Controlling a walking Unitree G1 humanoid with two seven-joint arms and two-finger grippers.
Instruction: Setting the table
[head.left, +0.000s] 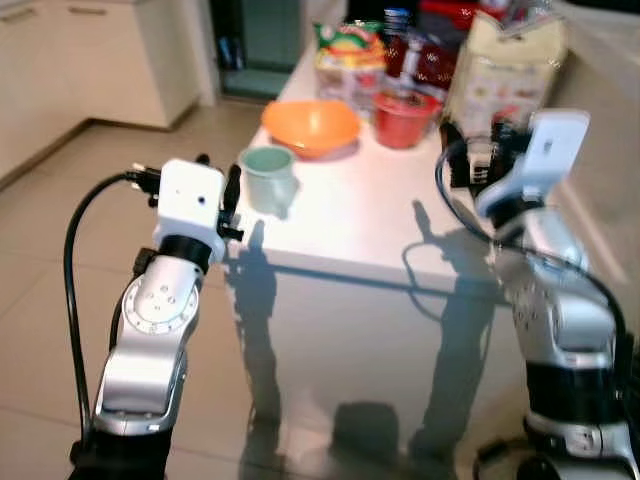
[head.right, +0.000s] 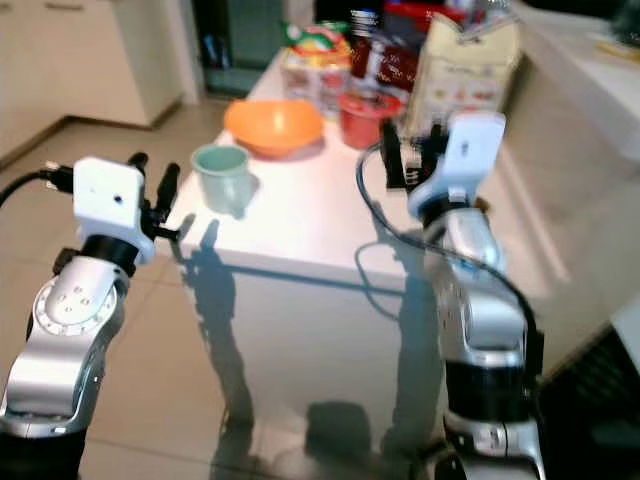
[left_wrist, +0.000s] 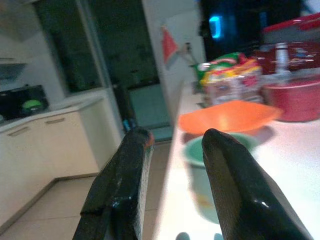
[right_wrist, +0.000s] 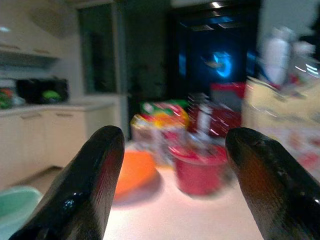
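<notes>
A white surface (head.left: 370, 215) stands in a kitchen with a tiled floor (head.left: 60, 250) and cream cabinets (head.left: 110, 55) on the robot's left. A pale green mug (head.left: 268, 178) stands near the front left corner of the surface. Just behind it, toward the far edge, is an orange bowl (head.left: 311, 125), and beside that bowl is a red bowl (head.left: 404, 117). At the far edge there are a colourful snack packet (head.left: 349, 55), dark red containers (head.left: 425, 55) and a large pale bag (head.left: 505, 65).

The left gripper (head.left: 218, 190) is held up just outside the left edge of the surface, near the mug but not touching it. Its fingers (left_wrist: 227, 190) are a little apart and hold nothing. The right gripper (head.left: 470, 150) is over the right part of the surface, near the pale bag. Its fingers (right_wrist: 85, 185) are spread wide and are empty; between them the red bowl and the orange bowl can be seen, blurred.
</notes>
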